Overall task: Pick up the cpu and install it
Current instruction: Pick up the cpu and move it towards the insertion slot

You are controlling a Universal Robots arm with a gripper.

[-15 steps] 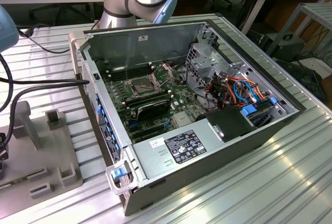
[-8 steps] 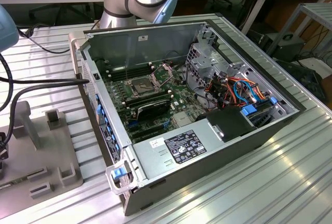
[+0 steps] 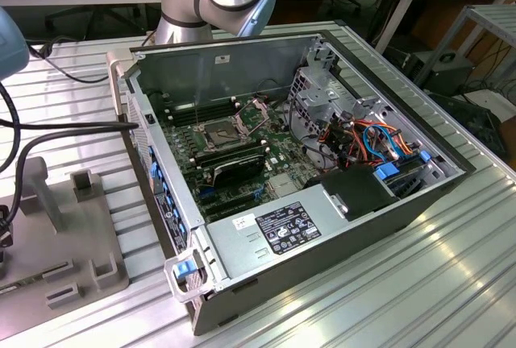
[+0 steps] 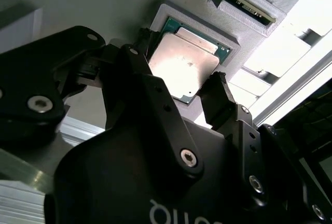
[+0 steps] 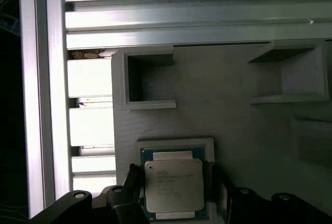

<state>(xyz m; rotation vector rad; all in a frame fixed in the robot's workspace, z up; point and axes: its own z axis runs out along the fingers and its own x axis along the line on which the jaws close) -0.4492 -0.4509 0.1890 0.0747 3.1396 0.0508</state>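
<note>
The gripper (image 4: pixel 180 71) straddles the cpu (image 5: pixel 174 185) — its 2 fingers (image 4: pixel 217 97) spread, 1 just beside each edge — as it lies seated in the grey holder (image 5: pixel 223 115).

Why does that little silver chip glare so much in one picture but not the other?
In the second wrist view the cpu mirrors the light and the table rails burn out white; in the first wrist view its top looks evenly grey, with the gripper a dark, unlit shape.

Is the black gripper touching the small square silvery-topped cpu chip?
Cannot tell. In both wrist views the gripper straddles the cpu closely, but neither contact nor gap shows plainly.
</note>
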